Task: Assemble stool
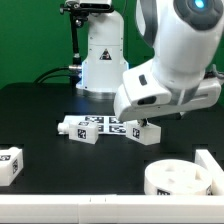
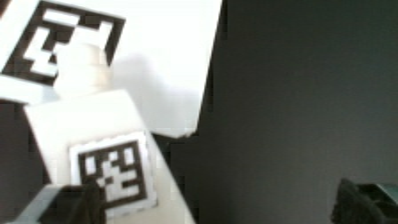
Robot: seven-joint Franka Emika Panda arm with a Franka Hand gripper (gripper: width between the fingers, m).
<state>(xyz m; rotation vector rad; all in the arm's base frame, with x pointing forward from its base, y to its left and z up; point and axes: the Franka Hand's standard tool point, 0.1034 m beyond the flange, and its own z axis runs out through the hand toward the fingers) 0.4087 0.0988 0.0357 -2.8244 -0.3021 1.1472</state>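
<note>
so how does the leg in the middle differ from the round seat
The leg is a short blocky bar; the seat is a wide round disc. The leg lies by the marker board, the seat nearer the camera. Both are white and rest on the black table.

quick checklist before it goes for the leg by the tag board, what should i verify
1. gripper open: ok, jaws stand wide.
2. gripper empty: ok, nothing is held.
3. leg centred between the fingers: not ok, it lies close to one fingertip.
4. leg free of the marker board: cannot tell, they overlap in the wrist view.
5. seat apart from the gripper: ok, it lies well off near the table's front edge.
</note>
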